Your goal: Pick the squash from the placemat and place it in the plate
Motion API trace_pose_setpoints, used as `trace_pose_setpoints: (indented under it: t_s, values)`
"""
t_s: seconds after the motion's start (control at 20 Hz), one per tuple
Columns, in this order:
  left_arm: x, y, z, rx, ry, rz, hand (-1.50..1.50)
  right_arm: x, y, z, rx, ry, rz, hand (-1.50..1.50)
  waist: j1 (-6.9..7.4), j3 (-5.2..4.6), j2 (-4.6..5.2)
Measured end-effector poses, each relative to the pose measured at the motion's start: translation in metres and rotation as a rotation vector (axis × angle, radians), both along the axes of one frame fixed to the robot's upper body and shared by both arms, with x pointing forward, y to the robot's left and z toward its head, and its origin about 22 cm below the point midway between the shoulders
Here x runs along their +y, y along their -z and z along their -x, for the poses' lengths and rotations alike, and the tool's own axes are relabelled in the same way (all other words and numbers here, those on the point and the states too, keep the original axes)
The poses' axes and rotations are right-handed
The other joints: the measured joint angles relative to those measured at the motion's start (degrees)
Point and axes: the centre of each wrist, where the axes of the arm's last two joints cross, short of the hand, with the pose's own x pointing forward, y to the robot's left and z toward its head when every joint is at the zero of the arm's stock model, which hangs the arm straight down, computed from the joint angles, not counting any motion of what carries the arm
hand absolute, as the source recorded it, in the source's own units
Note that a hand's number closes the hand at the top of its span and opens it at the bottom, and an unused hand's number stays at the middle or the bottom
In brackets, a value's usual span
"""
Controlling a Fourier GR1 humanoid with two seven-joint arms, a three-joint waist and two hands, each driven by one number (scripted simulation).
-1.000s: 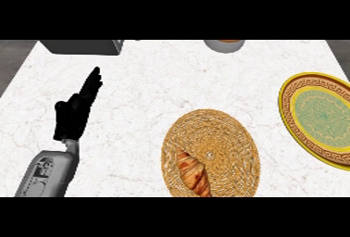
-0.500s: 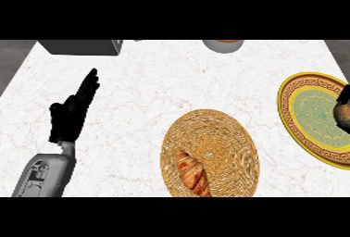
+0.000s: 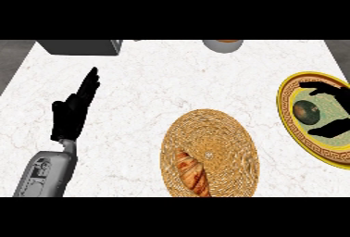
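Kitchen: marble counter [image 3: 157, 88], plate [image 3: 290, 121]

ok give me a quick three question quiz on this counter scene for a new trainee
1. True or false: the squash is over the plate.
2. What lies on the woven placemat?
A. a spoon
B. a croissant
C. nothing
3. Fill in: the left hand shows at the view's ____ side, open, fingers up.

Key
1. True; the right hand has let go of it there.
2. B, the croissant near the mat's lower left.
3. left
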Motion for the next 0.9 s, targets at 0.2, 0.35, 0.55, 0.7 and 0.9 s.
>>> trace_pose_setpoints:
  t_s: [0.2, 0.35, 0.55, 0.7, 0.9]
  values:
    - [-0.001, -0.004, -0.004, 0.000, -0.007, -0.002, 0.00, -0.002, 0.004, 0.000, 0.000, -0.005, -0.174, -1.50, -0.10, 0.03, 0.04]
    - [-0.001, -0.002, -0.001, 0.004, -0.005, -0.001, 0.00, -0.014, -0.008, 0.001, -0.030, 0.050, -0.302, -1.50, -0.35, 0.02, -0.08]
    - [0.004, -0.003, -0.003, -0.001, -0.008, -0.001, 0.00, -0.046, -0.028, 0.013, -0.070, 0.177, -0.430, -1.50, -0.36, 0.04, 0.02]
    - [0.003, -0.004, -0.002, -0.006, -0.002, 0.002, 0.00, -0.073, -0.043, 0.030, -0.101, 0.276, -0.492, -1.50, -0.12, 0.09, 0.17]
    - [-0.002, -0.005, 0.001, -0.006, 0.005, 0.002, 0.00, -0.109, -0.063, 0.058, -0.130, 0.377, -0.543, -1.50, 0.30, 0.21, 0.43]
